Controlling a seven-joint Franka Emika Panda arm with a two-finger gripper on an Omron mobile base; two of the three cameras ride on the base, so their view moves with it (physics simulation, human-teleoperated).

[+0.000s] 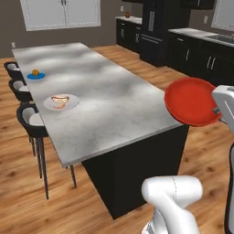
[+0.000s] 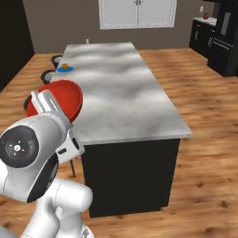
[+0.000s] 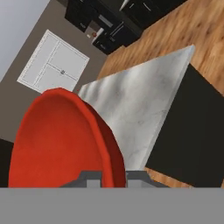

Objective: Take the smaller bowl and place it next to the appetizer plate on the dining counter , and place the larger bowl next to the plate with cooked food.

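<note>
My gripper (image 1: pixel 216 111) is shut on the rim of the smaller bowl (image 1: pixel 191 101), a glossy red one that hangs tilted on edge in the air, off the near right corner of the dining counter (image 1: pixel 114 109). In the hand view the red bowl (image 3: pixel 61 140) rises from the fingertips (image 3: pixel 114 177) with the marble top beyond it. The blue appetizer plate (image 1: pixel 35 75) with an orange ball lies at the counter's far left edge. Closer along that edge sits the white plate with cooked food (image 1: pixel 61 101). The larger bowl is out of view.
Black stools (image 1: pixel 27 119) line the counter's left side. Dark cabinets (image 1: pixel 196 52) and a tall dark fridge (image 1: pixel 155 27) stand at the back right. Wooden floor surrounds the island, whose dark base (image 1: pixel 137 173) is right in front of my arm.
</note>
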